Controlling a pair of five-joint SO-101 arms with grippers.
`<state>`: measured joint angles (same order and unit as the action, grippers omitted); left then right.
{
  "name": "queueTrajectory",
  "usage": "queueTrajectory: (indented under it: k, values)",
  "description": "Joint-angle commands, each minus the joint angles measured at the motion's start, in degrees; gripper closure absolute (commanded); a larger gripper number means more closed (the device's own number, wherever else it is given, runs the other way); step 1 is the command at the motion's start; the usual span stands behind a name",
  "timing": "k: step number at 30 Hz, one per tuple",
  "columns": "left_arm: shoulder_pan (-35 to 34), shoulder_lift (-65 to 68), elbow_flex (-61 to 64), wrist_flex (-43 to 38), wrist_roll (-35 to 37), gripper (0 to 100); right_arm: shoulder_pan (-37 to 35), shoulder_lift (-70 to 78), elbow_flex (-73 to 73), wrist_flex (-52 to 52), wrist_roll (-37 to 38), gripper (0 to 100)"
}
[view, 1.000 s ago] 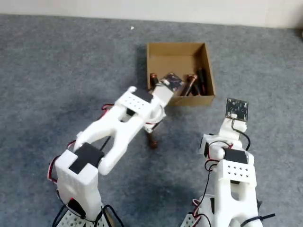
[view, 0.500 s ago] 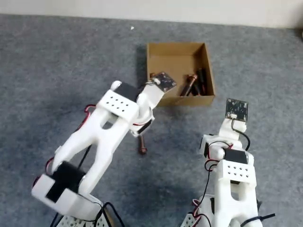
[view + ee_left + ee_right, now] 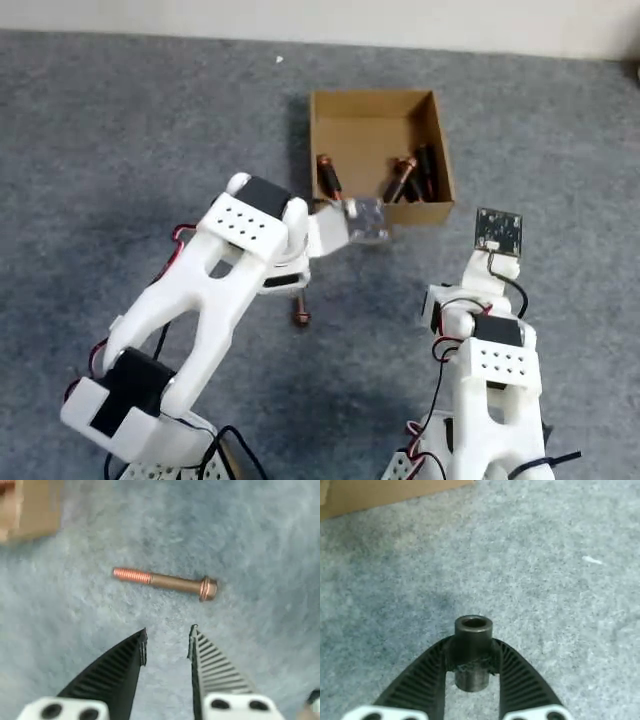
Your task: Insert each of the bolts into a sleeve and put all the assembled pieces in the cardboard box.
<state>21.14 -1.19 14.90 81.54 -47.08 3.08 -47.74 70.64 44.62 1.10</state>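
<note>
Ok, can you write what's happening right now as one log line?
left gripper: open over loose bolt on carpet | right gripper: shut on sleeve | cardboard box: assembled pieces inside

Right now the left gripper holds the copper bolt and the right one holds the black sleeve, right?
No. The left wrist view shows the left gripper open, the copper bolt lying on the carpet. The right gripper does hold the black sleeve.

Office or lab rm, prob.: grey short-pile carpet (image 3: pixel 120 120) underneath, pale wall (image 3: pixel 300 18) at far edge, white robot arms (image 3: pixel 245 222) w/ exposed wiring.
</note>
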Motion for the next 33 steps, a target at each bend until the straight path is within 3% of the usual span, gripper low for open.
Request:
queueTrajectory:
  k: [1, 8, 12, 29, 33]
  values:
    - [0.13, -2.33, -0.4, 0.44, -13.19, 84, 0.66, -1.98, -0.31, -1.45, 0.97, 99.4]
    - [2.24, 8.31, 0.31, 0.0, -20.22, 84, 0.75, -1.98, -0.31, -1.45, 1.05, 99.4]
    - [2.42, 14.9, 0.22, -6.33, -21.71, 86, 0.75, -1.98, -0.48, -1.45, 1.05, 99.4]
    - [8.66, 13.23, -2.24, -9.67, -21.36, 86, 0.84, -1.98, -0.75, -1.45, 3.78, 99.4]
    - [8.66, 13.85, -1.71, -13.98, -21.36, 86, 0.92, -1.98, -0.75, -1.45, 3.78, 99.4]
